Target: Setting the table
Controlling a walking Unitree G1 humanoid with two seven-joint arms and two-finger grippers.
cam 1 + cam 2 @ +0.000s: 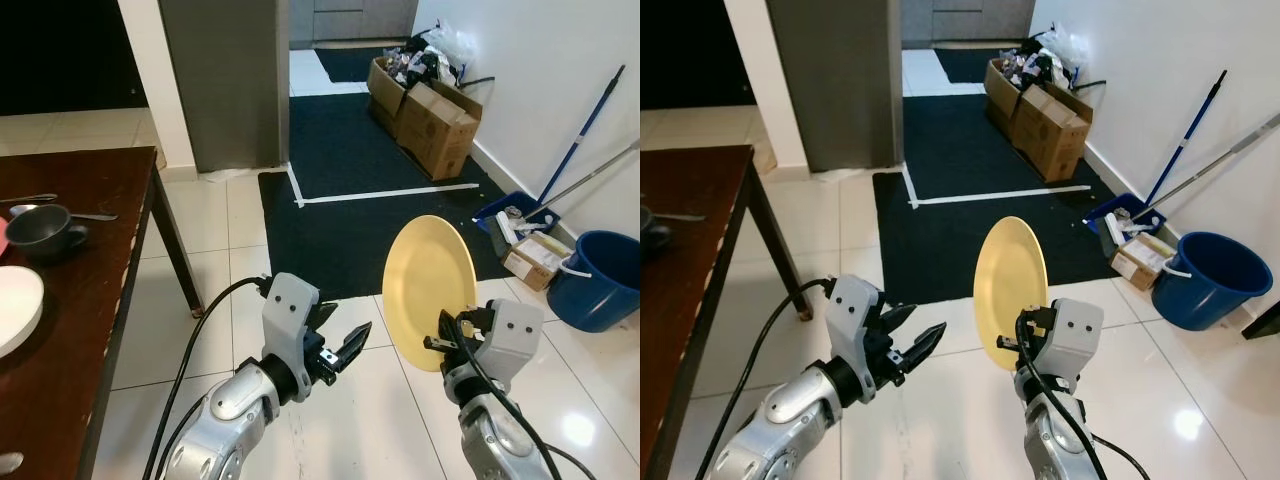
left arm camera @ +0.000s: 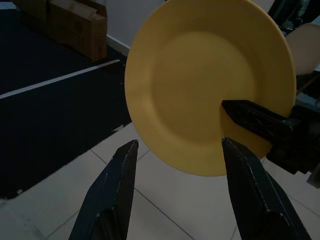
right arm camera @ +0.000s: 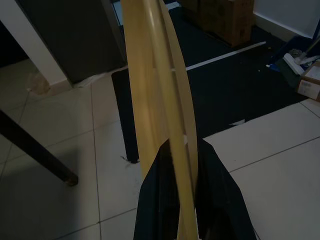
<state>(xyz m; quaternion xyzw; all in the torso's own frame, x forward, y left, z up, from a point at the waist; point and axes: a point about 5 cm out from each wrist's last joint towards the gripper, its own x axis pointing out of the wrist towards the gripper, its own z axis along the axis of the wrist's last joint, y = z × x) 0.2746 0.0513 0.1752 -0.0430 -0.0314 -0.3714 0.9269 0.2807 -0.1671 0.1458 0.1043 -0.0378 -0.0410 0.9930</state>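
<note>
Right gripper jaws clamp yellow plate upright; left gripper jaws apart, nothing held; table left.

So the plate is a plain pale yellow, no print on it at all, same yellow front and rim. The right gripper pinching it has black fingers, and the left gripper is black too, both on silver arms with light grey wrist housings. Table is a dark reddish brown wood. On it there's a dark grey cup and a white plate. Floor tiles are glossy off-white, the mat is black with white tape lines. Bucket is deep blue, boxes are plain cardboard brown, mop handle is blue.
</note>
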